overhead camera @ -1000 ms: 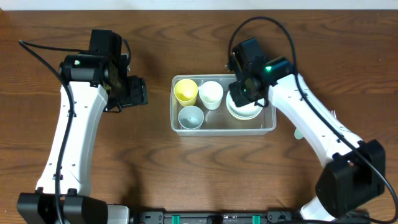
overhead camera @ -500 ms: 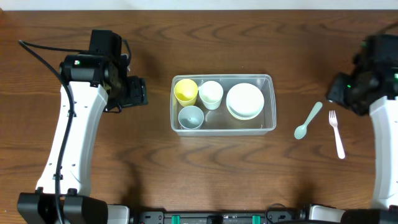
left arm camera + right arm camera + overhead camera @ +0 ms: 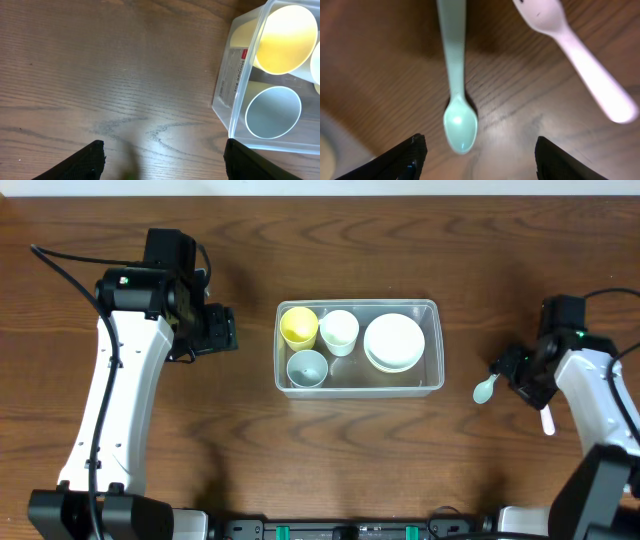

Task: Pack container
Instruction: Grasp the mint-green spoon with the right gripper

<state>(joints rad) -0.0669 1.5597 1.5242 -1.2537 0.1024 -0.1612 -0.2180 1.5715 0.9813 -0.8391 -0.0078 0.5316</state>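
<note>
The clear container [image 3: 433, 345] sits mid-table holding a yellow cup [image 3: 298, 326], a white cup [image 3: 339, 331], a pale blue cup [image 3: 307, 367] and stacked white bowls [image 3: 393, 342]. Its corner shows in the left wrist view [image 3: 235, 100]. My right gripper [image 3: 512, 373] is open and empty, low over a mint spoon [image 3: 484, 389] that lies on the table; the spoon [image 3: 457, 100] lies between the fingers [image 3: 477, 160]. A pink fork [image 3: 580, 55] lies beside it. My left gripper [image 3: 222, 330] is open and empty, left of the container [image 3: 165, 160].
The pink fork [image 3: 546, 420] lies partly under my right arm, right of the spoon. Bare wooden table surrounds the container. The table's far edge runs along the top of the overhead view.
My right arm left the container, swung out to the far right, then came back down over the mint spoon. The bowls stay in the container. The left arm has not moved.
</note>
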